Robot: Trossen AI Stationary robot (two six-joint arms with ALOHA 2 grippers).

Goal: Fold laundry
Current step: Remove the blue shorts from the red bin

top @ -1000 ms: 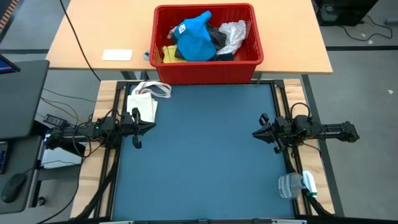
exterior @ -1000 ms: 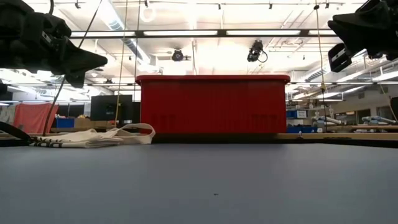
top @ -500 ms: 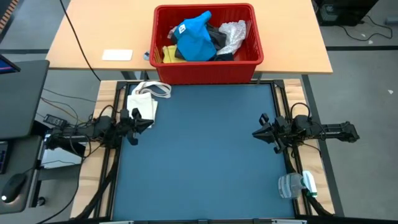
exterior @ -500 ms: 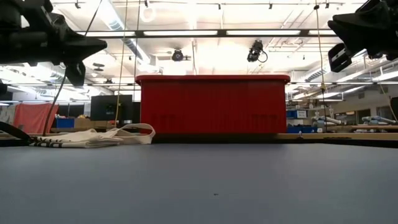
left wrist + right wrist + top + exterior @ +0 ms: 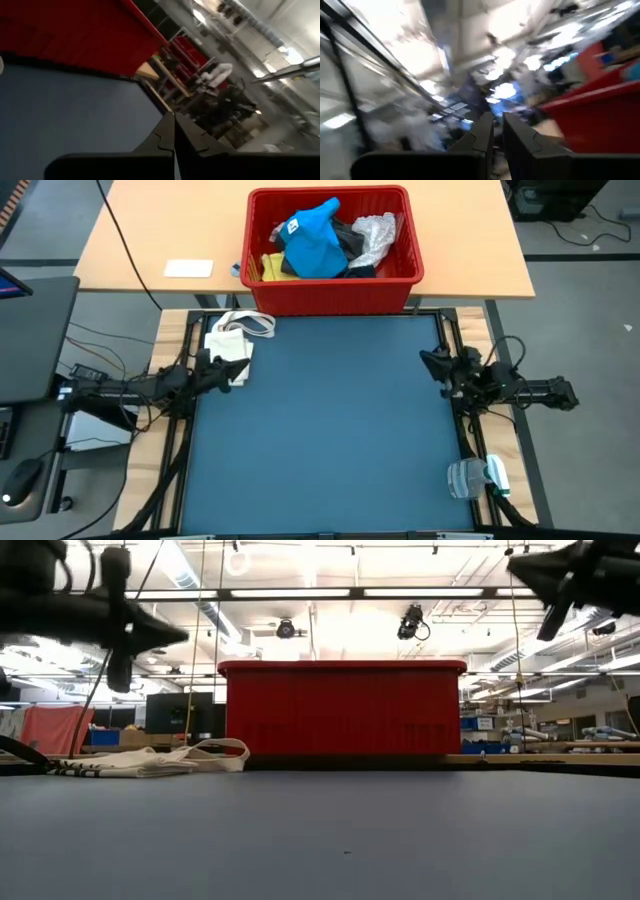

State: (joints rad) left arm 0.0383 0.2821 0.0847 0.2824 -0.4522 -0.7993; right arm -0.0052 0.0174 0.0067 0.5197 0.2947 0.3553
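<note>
Bright blue is what I see first: the bright blue garment sits on top of the laundry heap in the red basket at twelve o'clock of the blue mat, with the yellow piece tucked beside it on the nine o'clock side, dark cloth and a pale crinkled garment toward three o'clock. I judge nothing has been pulled out to fold yet, which is why the mat lies bare but for the tote bag, and both arms sit back at its edges. My left gripper is at nine o'clock, clenched on nothing, just beside the cream tote bag; my right gripper is at three o'clock, fingers nearly together with a slim gap and nothing between them, well apart from the clear plastic item at five o'clock. Only the high view shows the basket's contents; the low view gives its solid red wall and the tote's looped handles lying flat. The left wrist view confirms the shut fingertips; the right wrist view is blurred, probably showing the basket's rim.
</note>
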